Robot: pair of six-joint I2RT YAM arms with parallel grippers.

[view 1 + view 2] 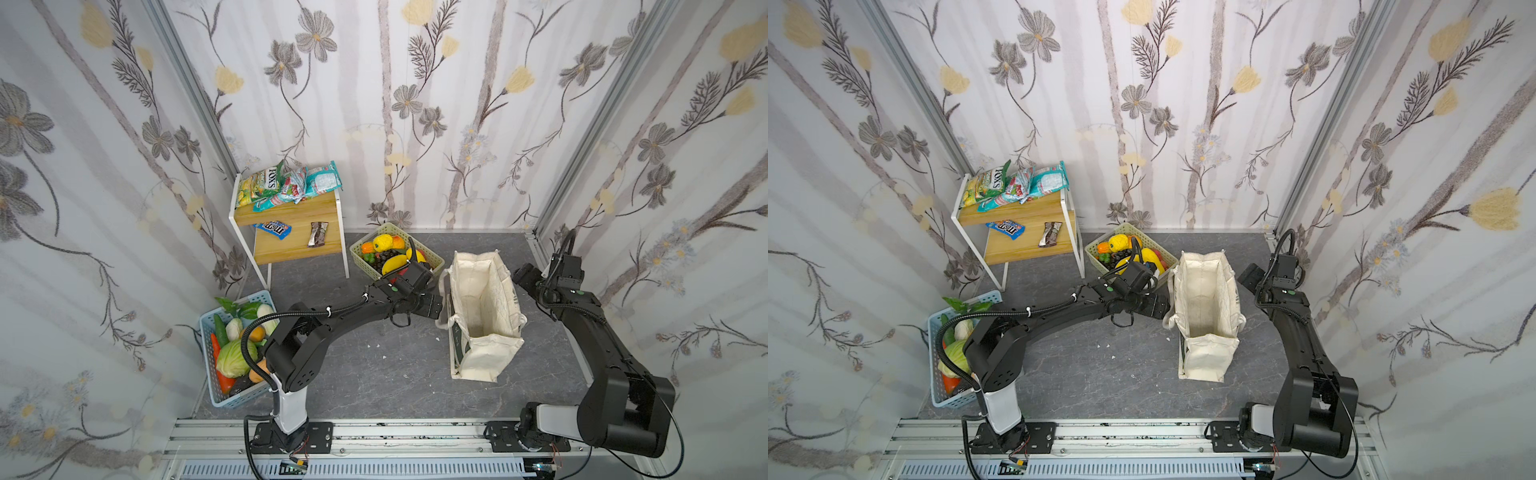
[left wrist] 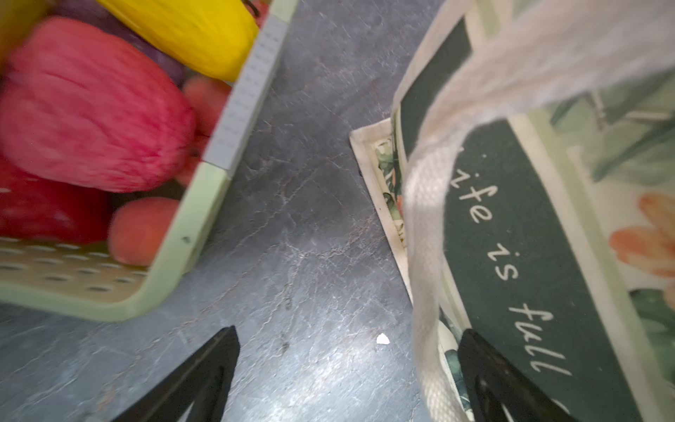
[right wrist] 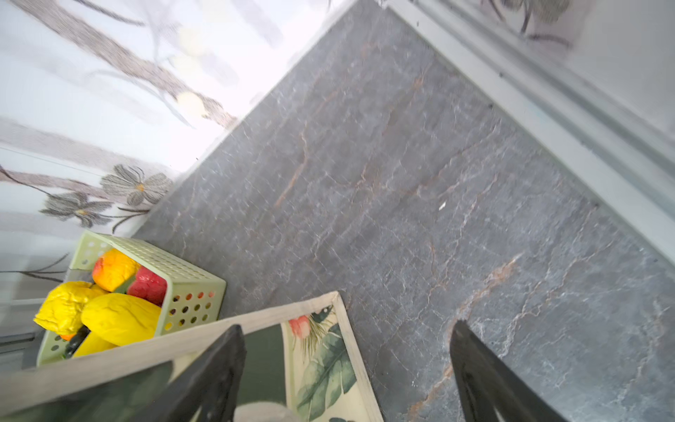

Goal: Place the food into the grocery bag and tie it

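- The grey marble tabletop fills the lower middle of both top views.
- The grocery bag stands upright right of centre on my feed, with its mouth open and cream lining showing. The food I can see lies outside it.
- A wooden shelf stands upper left of centre, near the back wall.
- A light blue basket of vegetables sits at lower left, partly behind my left arm.
- A pale green basket sits just left of the bag's far end, with bare table between them.
- My left gripper is at the bag's left side, jaws spread wide and gripping nothing. In the wrist view the strap handle hangs in the gap beside one finger; I cannot tell whether they touch.
- My right gripper hovers at the bag's far right corner, also wide and empty.
- Yellow mango shapes and a dark grape bunch lie in the green basket.
- The FOX'S packet lies on the shelf's top board, and the brown bar wrapper on the lower one.
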